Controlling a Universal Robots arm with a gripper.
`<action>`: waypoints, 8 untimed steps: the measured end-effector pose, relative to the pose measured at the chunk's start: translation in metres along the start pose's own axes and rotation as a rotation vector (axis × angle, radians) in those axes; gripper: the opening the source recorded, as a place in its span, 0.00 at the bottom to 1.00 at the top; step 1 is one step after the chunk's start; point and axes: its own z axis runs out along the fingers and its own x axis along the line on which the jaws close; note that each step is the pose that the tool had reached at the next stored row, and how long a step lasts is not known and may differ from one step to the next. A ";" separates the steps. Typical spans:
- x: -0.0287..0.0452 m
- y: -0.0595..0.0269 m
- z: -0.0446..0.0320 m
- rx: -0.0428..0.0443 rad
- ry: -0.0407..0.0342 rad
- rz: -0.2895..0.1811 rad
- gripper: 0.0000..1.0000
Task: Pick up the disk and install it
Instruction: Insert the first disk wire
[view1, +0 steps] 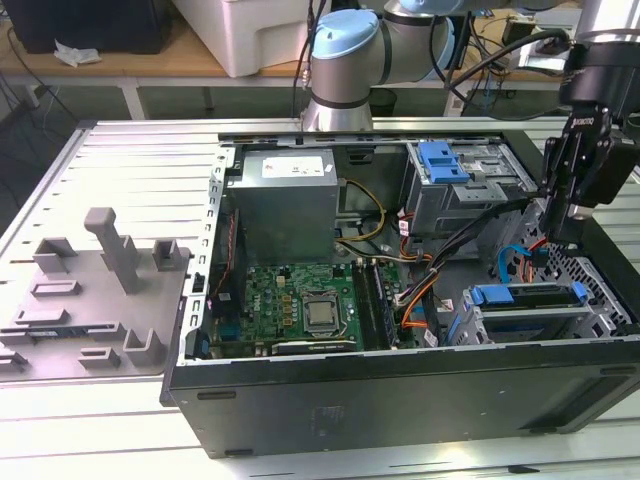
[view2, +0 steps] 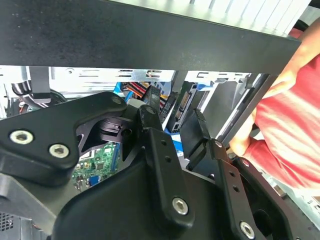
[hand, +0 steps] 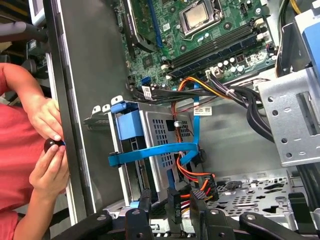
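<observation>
The disk (view1: 530, 296) lies flat in the lower drive cage at the front right corner of the open computer case, with its blue bracket (view1: 497, 294) along the edges. In the first wrist view the disk's blue bracket (hand: 128, 125) and the perforated grey cage (hand: 160, 135) are seen from above, with a blue cable (hand: 150, 152) crossing the cage. My gripper (view1: 562, 235) hangs just behind that cage, over the cable plugs (hand: 202, 192). Its black fingers (view2: 150, 117) stand apart and hold nothing. My gripper (hand: 171, 200) points at the cage's rear end.
A grey power-supply box (view1: 285, 200), a green motherboard (view1: 300, 300) and an upper cage with a blue latch (view1: 445, 165) share the case. Orange and black cables (view1: 430, 290) run beside the lower cage. A person's hands (hand: 47, 150) are outside the case wall. A grey fixture plate (view1: 90, 290) lies at the exterior view's left.
</observation>
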 end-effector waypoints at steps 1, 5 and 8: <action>-0.0001 0.0000 0.0000 0.0000 0.0000 0.000 0.44; -0.0018 0.0005 -0.0009 -0.0001 -0.0001 0.000 0.44; -0.0038 0.0012 -0.0020 0.0001 0.0007 0.000 0.44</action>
